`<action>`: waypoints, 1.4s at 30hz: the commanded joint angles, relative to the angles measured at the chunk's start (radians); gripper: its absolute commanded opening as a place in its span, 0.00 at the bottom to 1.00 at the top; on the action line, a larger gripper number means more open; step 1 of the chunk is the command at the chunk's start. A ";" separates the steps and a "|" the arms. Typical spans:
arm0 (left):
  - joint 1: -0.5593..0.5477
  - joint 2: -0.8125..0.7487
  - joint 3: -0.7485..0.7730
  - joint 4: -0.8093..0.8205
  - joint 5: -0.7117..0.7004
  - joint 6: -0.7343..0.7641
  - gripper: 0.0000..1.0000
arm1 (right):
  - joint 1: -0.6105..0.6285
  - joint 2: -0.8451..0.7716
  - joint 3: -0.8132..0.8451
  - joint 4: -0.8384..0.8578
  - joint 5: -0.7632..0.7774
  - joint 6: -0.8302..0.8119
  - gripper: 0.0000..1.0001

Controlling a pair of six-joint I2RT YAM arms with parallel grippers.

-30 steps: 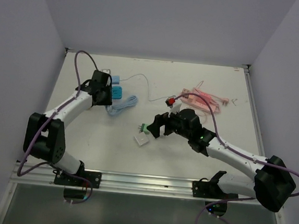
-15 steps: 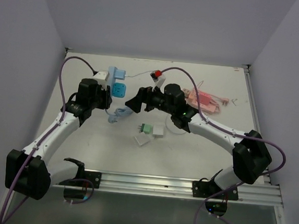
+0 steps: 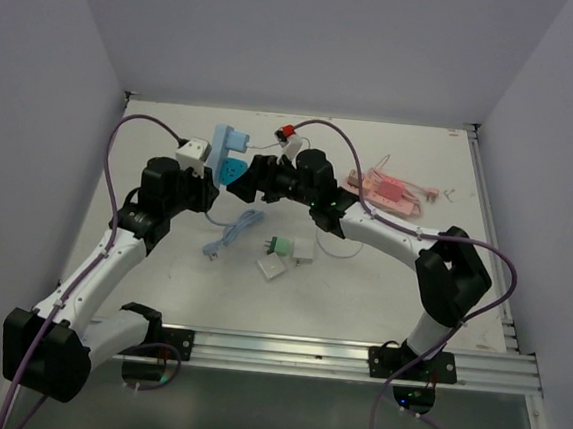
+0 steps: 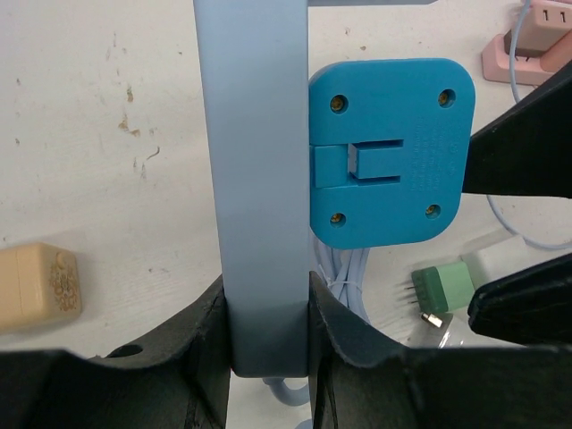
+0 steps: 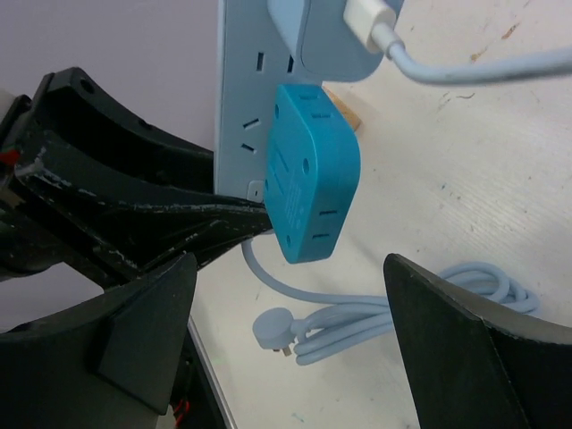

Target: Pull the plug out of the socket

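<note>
My left gripper (image 3: 207, 180) is shut on the lower end of a light blue power strip (image 3: 225, 139) and holds it lifted and upright above the table. In the left wrist view the strip (image 4: 255, 179) sits clamped between my fingers (image 4: 265, 299). A darker blue square plug (image 4: 389, 152) sits in the strip's side; it also shows in the top view (image 3: 236, 173) and the right wrist view (image 5: 313, 174). My right gripper (image 3: 258, 172) is open, its two fingers spread wide just short of the plug (image 5: 290, 268), touching nothing.
A light blue adapter (image 5: 344, 36) with a white cable sits higher on the strip. The strip's coiled cord (image 3: 226, 237) hangs onto the table. A green connector (image 3: 282, 246), white pieces (image 3: 272, 267), a pink power strip (image 3: 384, 191) and a beige block (image 4: 36, 286) lie around.
My left arm has raised and tilted the strip. My right gripper has swung left across the table and now faces the blue plug with its jaws open.
</note>
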 commanded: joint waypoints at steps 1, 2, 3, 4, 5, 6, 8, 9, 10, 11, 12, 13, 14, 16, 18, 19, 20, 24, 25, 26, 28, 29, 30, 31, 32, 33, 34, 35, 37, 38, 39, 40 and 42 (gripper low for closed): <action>-0.004 -0.038 0.002 0.151 0.033 0.019 0.00 | -0.006 0.020 0.072 0.022 0.029 0.012 0.89; -0.004 -0.038 0.002 0.151 0.036 0.021 0.00 | -0.006 0.028 0.086 0.025 0.034 0.015 0.88; -0.004 -0.039 -0.001 0.154 0.036 0.019 0.00 | -0.004 0.035 0.091 0.035 0.038 0.022 0.87; -0.004 -0.039 -0.001 0.154 0.040 0.019 0.00 | -0.006 0.046 0.096 0.039 0.041 0.025 0.86; -0.004 -0.042 -0.002 0.155 0.043 0.021 0.00 | -0.006 0.060 0.105 0.043 0.046 0.029 0.84; -0.004 -0.044 -0.001 0.155 0.043 0.021 0.00 | -0.006 0.069 0.109 0.048 0.046 0.031 0.84; -0.004 -0.048 -0.004 0.160 0.040 0.019 0.00 | -0.006 0.089 0.120 0.055 0.046 0.042 0.82; -0.004 -0.050 -0.007 0.161 0.039 0.018 0.00 | -0.006 0.095 0.122 0.062 0.043 0.048 0.80; -0.004 -0.051 -0.008 0.163 0.039 0.016 0.00 | -0.006 0.101 0.125 0.065 0.041 0.048 0.79; -0.004 -0.051 -0.008 0.167 0.036 0.016 0.00 | -0.006 0.104 0.123 0.066 0.041 0.048 0.77; -0.004 -0.051 -0.010 0.167 0.037 0.015 0.00 | -0.006 0.111 0.123 0.074 0.041 0.049 0.73; -0.004 -0.051 -0.011 0.167 0.036 0.013 0.00 | -0.006 0.111 0.117 0.078 0.041 0.049 0.71; -0.004 -0.048 -0.010 0.169 0.036 0.013 0.00 | -0.006 0.111 0.117 0.085 0.038 0.052 0.65; -0.004 -0.045 -0.008 0.167 0.034 0.012 0.00 | -0.006 0.111 0.111 0.103 0.025 0.054 0.58; -0.004 -0.042 -0.008 0.167 0.024 0.013 0.00 | -0.006 0.104 0.108 0.112 0.020 0.054 0.47; -0.004 -0.042 -0.008 0.167 0.019 0.013 0.00 | -0.006 0.101 0.106 0.114 0.018 0.049 0.43; -0.004 -0.042 -0.008 0.164 0.014 0.015 0.00 | -0.006 0.097 0.102 0.117 0.018 0.048 0.35; -0.004 -0.038 -0.010 0.163 -0.006 0.013 0.00 | -0.006 0.078 0.086 0.144 -0.008 0.037 0.17; -0.004 -0.036 -0.010 0.161 -0.015 0.009 0.00 | -0.004 0.069 0.077 0.149 -0.014 0.037 0.14; -0.004 -0.032 -0.008 0.160 -0.021 0.007 0.00 | -0.006 0.065 0.074 0.154 -0.022 0.035 0.08; -0.004 -0.029 -0.008 0.158 -0.050 0.004 0.00 | -0.006 0.054 0.062 0.167 -0.028 0.029 0.03; -0.004 -0.025 -0.008 0.154 -0.064 0.000 0.00 | -0.006 0.042 0.053 0.169 -0.028 0.028 0.00; -0.004 -0.022 -0.007 0.151 -0.081 -0.005 0.00 | -0.006 0.035 0.047 0.169 -0.028 0.025 0.00; -0.004 -0.021 -0.005 0.147 -0.116 -0.007 0.00 | -0.004 0.029 0.034 0.171 -0.028 0.025 0.00; -0.004 -0.016 -0.001 0.138 -0.118 -0.016 0.00 | -0.006 0.014 0.027 0.175 -0.026 0.025 0.00; -0.004 -0.013 -0.001 0.134 -0.162 -0.020 0.00 | -0.006 0.005 0.019 0.177 -0.022 0.028 0.00; -0.004 -0.010 0.001 0.129 -0.208 -0.025 0.00 | -0.007 -0.001 0.005 0.178 -0.019 0.028 0.00; -0.004 -0.004 0.005 0.120 -0.232 -0.036 0.00 | -0.007 -0.015 -0.003 0.178 -0.017 0.028 0.00; -0.001 0.004 0.008 0.108 -0.295 -0.050 0.00 | -0.009 -0.032 -0.027 0.183 -0.011 0.040 0.00; 0.006 0.013 0.012 0.097 -0.308 -0.068 0.00 | -0.009 -0.047 -0.039 0.189 -0.009 0.048 0.00; 0.013 0.019 0.015 0.091 -0.326 -0.076 0.00 | -0.010 -0.055 -0.050 0.212 -0.011 0.067 0.00; 0.019 0.025 0.018 0.085 -0.328 -0.085 0.00 | -0.010 -0.061 -0.073 0.224 -0.012 0.078 0.00; 0.040 0.039 0.024 0.075 -0.323 -0.105 0.00 | -0.010 -0.076 -0.095 0.271 -0.023 0.107 0.00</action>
